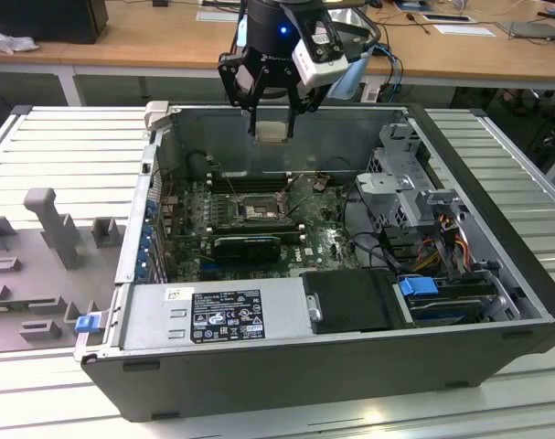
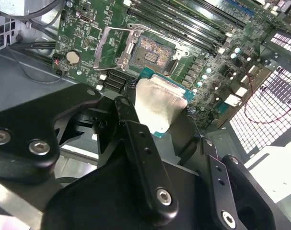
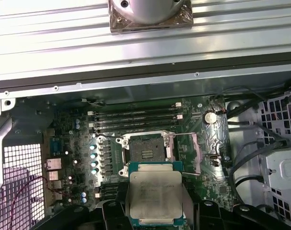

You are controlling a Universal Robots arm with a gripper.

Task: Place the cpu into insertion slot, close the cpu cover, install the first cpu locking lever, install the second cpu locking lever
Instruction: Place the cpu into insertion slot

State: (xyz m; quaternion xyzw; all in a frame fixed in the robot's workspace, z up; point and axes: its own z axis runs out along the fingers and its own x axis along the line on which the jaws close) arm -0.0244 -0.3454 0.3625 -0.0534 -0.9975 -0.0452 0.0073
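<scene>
My gripper hangs above the open computer case, shut on the cpu, a pale silver square chip. In both wrist views the cpu sits between the black fingers, held by its edges, a little short of the insertion slot. The slot lies on the green motherboard with its greyish contact field bare. The cpu cover is swung open beside the slot.
Long black memory slots run along the slot's far side. A long black card lies just in front of the slot in the exterior view. A power supply, a drive cage and cables crowd the case.
</scene>
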